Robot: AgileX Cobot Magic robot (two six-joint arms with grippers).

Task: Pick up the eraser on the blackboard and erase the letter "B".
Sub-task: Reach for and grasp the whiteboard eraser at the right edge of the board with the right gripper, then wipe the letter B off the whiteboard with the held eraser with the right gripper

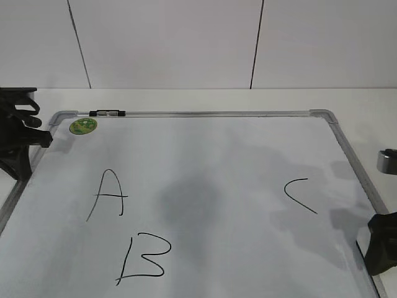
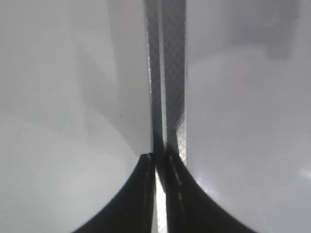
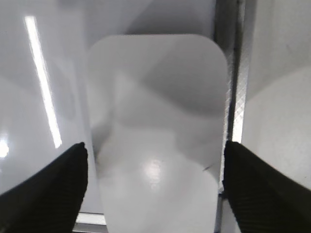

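Note:
The blackboard [image 1: 217, 155] is a white board with a silver frame, lying flat. The black letter "B" [image 1: 144, 257] is at its lower left. The white eraser [image 3: 155, 97] shows clearly only in the right wrist view, lying on the board beside the right frame rail. My right gripper [image 3: 154, 160] is open, with one finger on each side of the eraser; in the exterior view it [image 1: 381, 245] is at the board's lower right edge and hides part of the eraser. My left gripper [image 2: 158, 158] is shut and empty over the left frame rail [image 2: 167, 73], seen at the far left [image 1: 25, 139].
The letter "A" [image 1: 108, 194] is above the "B", and the "C" [image 1: 299, 195] is at the right. A round green magnet [image 1: 83, 126] sits in the top left corner. A small black piece [image 1: 107, 113] lies on the top rail. The grey cylinder [image 1: 388, 161] off the board's right edge is part of my right arm.

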